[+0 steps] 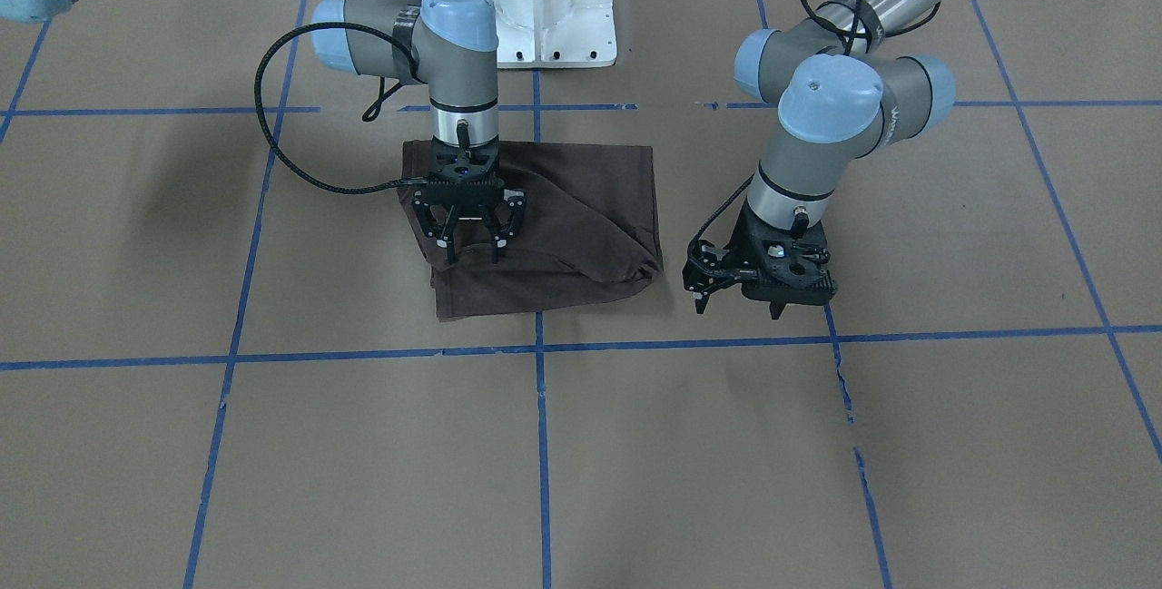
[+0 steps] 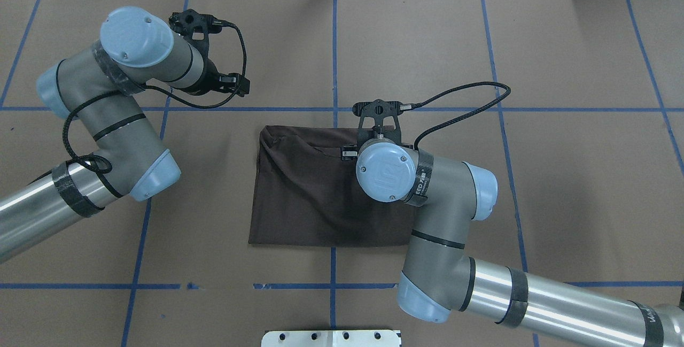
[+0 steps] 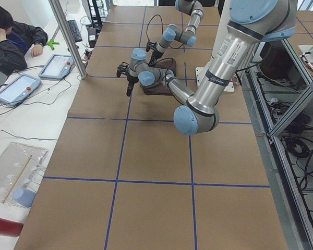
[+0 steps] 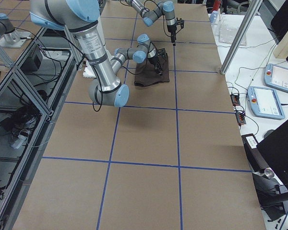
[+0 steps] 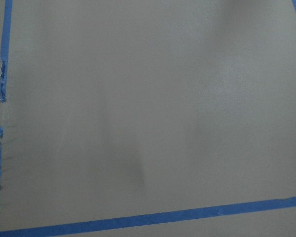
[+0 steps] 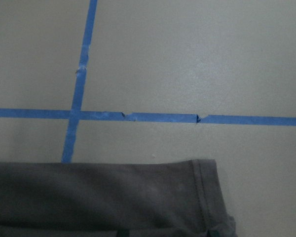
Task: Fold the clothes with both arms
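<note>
**Front-facing view.** The desk [image 1: 690,480] is covered in flat brown paper, ruled into large squares by blue tape [image 1: 363,354]. The tape is frayed and broken in places. A white pedestal base [image 1: 540,8] sits at the robot's edge.

A dark brown short-sleeved cotton T-shirt [image 1: 572,199] lies mid-desk, folded to a rough rectangle, creased, with one corner bunched.

The silver-grey right arm [image 1: 458,44], with light blue joint caps, has its wrist over one end of the T-shirt. The black two-finger right gripper [image 1: 472,253] points down at a slant. Its fingers are about half open with the tips at the cloth, and nothing is pinched.

The left arm [image 1: 831,108] is tilted. The left gripper [image 1: 737,301] is low over bare paper, just beside the bunched corner, fingers apart and empty.

**Overhead view.** The T-shirt lies across one tape line, its far edge near a tape crossing. The right wrist hides its own gripper. The left arm is off the cloth. Cables and clutter lie beyond the desk's far edge.

**Left view.** A white side table [image 3: 21,120] runs along the operators' side. On it are two tablet-like control pads [image 3: 56,65]. A seated person in a dark jacket [image 3: 13,39] is there, and a metal post [image 3: 68,36] stands nearby. Metal framing [image 3: 297,130] with loose cables stands behind the robot.

**Right view.** The T-shirt is small and far off, under the near arm's wrist. More control pads and a black screen [image 4: 278,148] sit on the side table.

**Left wrist view.** Bare paper, with tape torn along the view's left edge.

**Right wrist view.** The T-shirt runs across the bottom, its stitched hem at the right end, with a tape crossing beyond it.
</note>
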